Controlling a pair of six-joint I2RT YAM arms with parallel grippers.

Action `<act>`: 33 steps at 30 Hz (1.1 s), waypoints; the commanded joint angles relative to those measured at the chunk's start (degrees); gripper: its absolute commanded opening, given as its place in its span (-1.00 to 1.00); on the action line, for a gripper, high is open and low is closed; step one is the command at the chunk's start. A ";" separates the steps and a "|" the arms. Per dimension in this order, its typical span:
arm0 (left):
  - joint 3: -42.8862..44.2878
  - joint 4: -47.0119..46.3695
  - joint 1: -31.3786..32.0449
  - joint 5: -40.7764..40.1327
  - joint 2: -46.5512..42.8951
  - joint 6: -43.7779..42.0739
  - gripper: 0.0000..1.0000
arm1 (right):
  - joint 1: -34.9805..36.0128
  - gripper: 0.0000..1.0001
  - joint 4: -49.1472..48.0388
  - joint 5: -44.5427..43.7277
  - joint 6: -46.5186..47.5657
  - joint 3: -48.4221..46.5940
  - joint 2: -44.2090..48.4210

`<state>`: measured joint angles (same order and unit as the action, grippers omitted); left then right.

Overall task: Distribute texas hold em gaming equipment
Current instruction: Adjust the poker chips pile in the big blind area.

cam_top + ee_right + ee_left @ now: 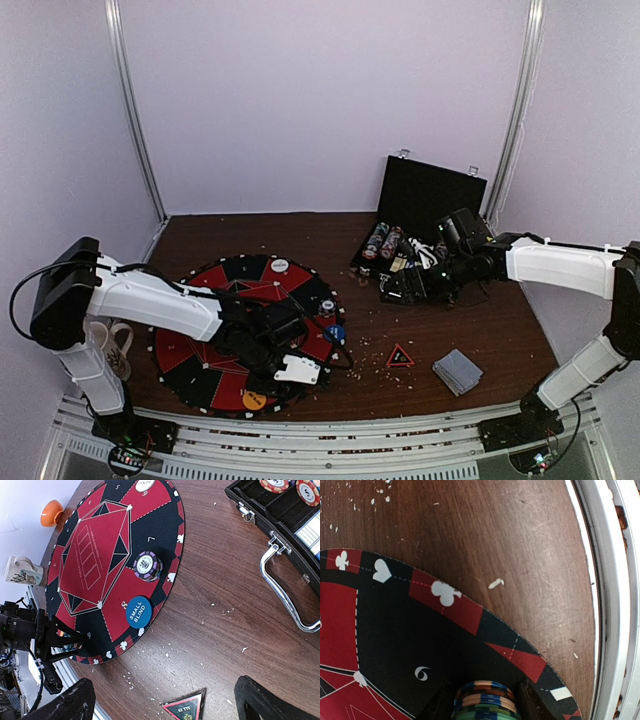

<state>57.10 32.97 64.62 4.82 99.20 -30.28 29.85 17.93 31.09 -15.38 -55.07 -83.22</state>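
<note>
My left gripper [485, 709] is low over the near edge of the round red-and-black mat [385, 630], by the printed 9. It is shut on a stack of striped poker chips [485, 692] in blue, orange and green. From above, that gripper [292, 368] is beside an orange disc [253, 400]. A blue "small blind" disc [138, 612], a purple 500 chip stack [148, 565] and a white disc [145, 485] lie on the mat. Grey-blue cards [457, 371] sit at the near right. My right gripper [167, 702] hangs open above the bare wood.
The black chip case [428, 200] stands open at the back right with chip rolls [383, 240] in it; its metal handle [285, 597] faces the mat. A triangular "all in" marker [186, 708] lies under my right gripper. A mug [22, 571] stands left of the mat. Crumbs dot the wood.
</note>
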 commanded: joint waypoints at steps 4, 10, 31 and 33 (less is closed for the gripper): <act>-0.72 -2.17 -0.29 -2.50 0.22 1.41 0.17 | -0.31 1.00 2.46 -3.09 0.84 -1.33 0.57; -0.21 -4.75 -0.28 -3.36 -0.98 4.56 0.35 | -0.31 1.00 10.41 -9.95 3.75 -6.80 1.17; 3.63 -21.39 0.07 -6.72 -12.78 26.48 0.62 | -2.60 1.00 38.59 -31.02 3.60 -25.61 3.01; 3.75 -23.04 0.07 -7.75 -12.52 31.01 0.63 | -2.60 1.00 35.90 -28.67 0.08 -18.28 6.42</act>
<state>59.37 17.15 64.51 0.97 87.42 -11.42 27.44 50.98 0.60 -8.08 -82.39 -81.06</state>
